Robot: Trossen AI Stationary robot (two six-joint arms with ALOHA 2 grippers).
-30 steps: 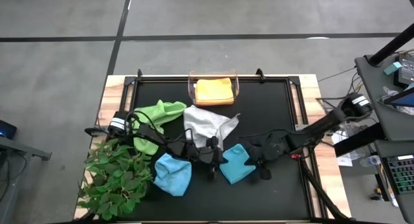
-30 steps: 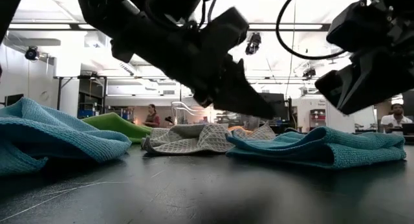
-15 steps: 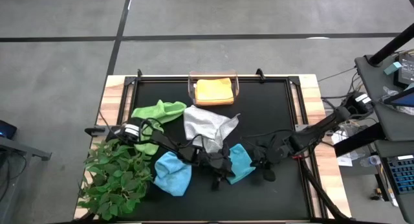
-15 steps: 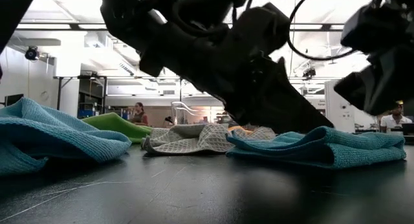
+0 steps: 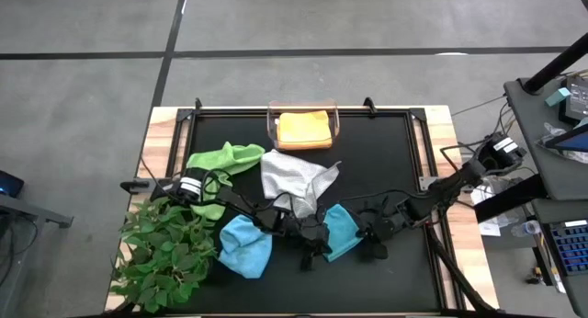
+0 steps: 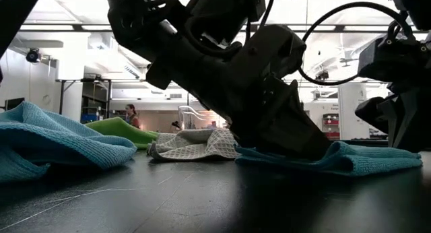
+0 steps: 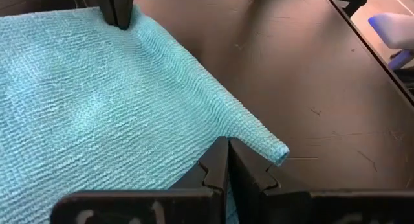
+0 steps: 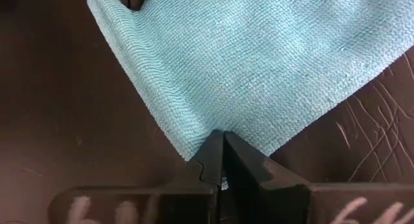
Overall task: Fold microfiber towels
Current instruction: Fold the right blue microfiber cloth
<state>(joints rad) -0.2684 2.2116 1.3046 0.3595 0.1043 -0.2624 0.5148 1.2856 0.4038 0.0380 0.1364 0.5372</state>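
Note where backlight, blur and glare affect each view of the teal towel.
Low view: bright ceiling lights behind turn the left arm into a near silhouette over the teal towel, and the mat in front shines. Left wrist view: the weave is sharp, the left gripper soft-edged. Right wrist view: the right gripper blurs at the frame's bottom. High view: even light, no glare.

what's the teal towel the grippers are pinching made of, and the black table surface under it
Teal towel: looks like soft knitted microfiber, matte, with fine ribbed loop rows and a fuzzy edge. Table surface: seems a hard smooth black sheet, possibly plastic or coated board, with a slight sheen, fine scratches and lint; exact material unclear.
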